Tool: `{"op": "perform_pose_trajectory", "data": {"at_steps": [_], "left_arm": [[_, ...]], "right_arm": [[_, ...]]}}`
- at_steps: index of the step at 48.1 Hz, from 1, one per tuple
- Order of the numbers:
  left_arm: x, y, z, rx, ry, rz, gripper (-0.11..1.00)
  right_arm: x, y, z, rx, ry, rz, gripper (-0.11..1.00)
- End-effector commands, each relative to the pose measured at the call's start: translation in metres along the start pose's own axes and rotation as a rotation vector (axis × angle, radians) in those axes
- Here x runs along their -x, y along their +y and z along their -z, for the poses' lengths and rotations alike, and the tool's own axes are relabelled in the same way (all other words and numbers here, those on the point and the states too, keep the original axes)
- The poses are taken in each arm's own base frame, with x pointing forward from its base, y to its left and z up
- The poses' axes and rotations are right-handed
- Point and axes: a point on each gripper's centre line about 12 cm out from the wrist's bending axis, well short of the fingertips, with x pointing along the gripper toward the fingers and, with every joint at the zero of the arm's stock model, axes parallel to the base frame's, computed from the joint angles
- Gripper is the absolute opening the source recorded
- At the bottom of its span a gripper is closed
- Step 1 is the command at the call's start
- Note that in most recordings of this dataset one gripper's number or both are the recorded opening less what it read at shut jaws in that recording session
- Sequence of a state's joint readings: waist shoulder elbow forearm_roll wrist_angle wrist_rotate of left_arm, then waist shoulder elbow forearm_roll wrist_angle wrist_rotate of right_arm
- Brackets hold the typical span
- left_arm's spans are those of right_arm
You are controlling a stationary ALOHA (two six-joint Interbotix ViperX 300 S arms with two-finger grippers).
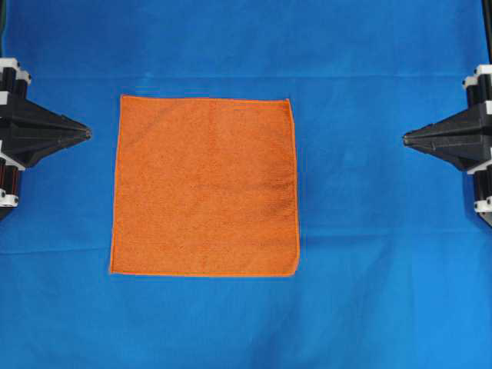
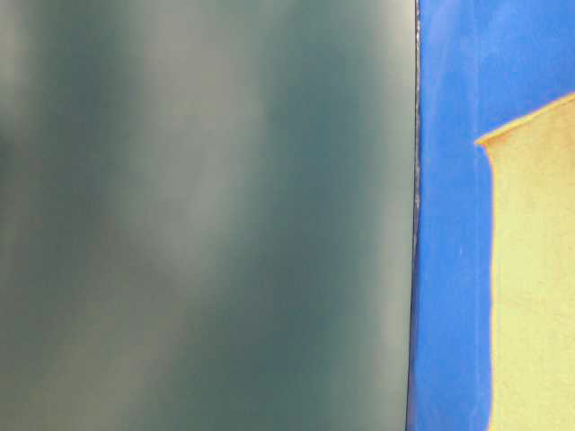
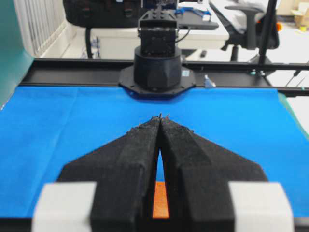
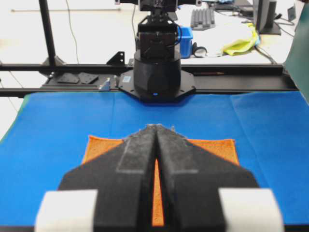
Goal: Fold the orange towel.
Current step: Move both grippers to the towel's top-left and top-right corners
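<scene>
The place was a robotics lab sharing room with office furniture. A bright blue cloth [image 1: 384, 61] covered the work surface, which was framed by black metal rails [image 3: 72, 77]. Fixed robot arm bases [image 4: 157, 77] stood bolted at opposite edges. Beyond the rails, the wrist views showed an office swivel chair [image 3: 246, 19], a keyboard [image 4: 203, 18] on a desk, a pale floor, and trailing cables [image 4: 70, 24].
</scene>
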State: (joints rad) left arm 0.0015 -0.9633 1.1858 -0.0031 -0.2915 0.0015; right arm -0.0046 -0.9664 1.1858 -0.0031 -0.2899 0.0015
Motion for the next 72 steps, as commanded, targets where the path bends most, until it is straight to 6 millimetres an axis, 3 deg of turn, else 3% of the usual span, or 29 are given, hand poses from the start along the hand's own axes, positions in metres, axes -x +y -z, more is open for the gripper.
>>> {"op": "perform_pose_trajectory", "data": {"at_steps": [1,8,17,30,34,38,44,48,58,72], "left_arm": [[-0.005,0.002,-0.01,0.03,0.009,-0.013,0.0],[-0.011,0.011,0.0,0.034,0.119,-0.054,0.0],[-0.019,0.03,0.019,0.07,0.208,-0.147,0.0],[-0.022,0.06,0.047,0.107,0.321,-0.279,0.01],[-0.021,0.067,0.057,0.114,0.353,-0.309,0.13],[-0.018,0.076,0.072,0.125,0.387,-0.348,0.36],[-0.012,0.086,0.095,0.135,0.416,-0.395,0.74],[-0.006,0.091,0.113,0.144,0.434,-0.426,0.9],[0.003,0.103,0.152,0.17,0.513,-0.487,0.89],[-0.009,0.12,0.188,0.196,0.63,-0.521,0.89]], "right_arm": [[-0.005,0.0,-0.011,-0.011,-0.026,0.0,0.0],[-0.016,-0.006,-0.008,-0.02,0.027,0.028,0.0],[-0.037,-0.03,0.003,-0.078,0.115,0.134,0.0],[-0.072,-0.065,0.036,-0.165,0.257,0.257,0.0],[-0.082,-0.076,0.051,-0.192,0.318,0.292,0.01],[-0.094,-0.085,0.065,-0.203,0.38,0.315,0.04],[-0.109,-0.101,0.094,-0.221,0.475,0.352,0.39],[-0.115,-0.109,0.115,-0.233,0.533,0.373,0.56],[-0.129,-0.126,0.151,-0.253,0.613,0.407,0.52],[-0.137,-0.135,0.184,-0.267,0.68,0.425,0.52]]}}
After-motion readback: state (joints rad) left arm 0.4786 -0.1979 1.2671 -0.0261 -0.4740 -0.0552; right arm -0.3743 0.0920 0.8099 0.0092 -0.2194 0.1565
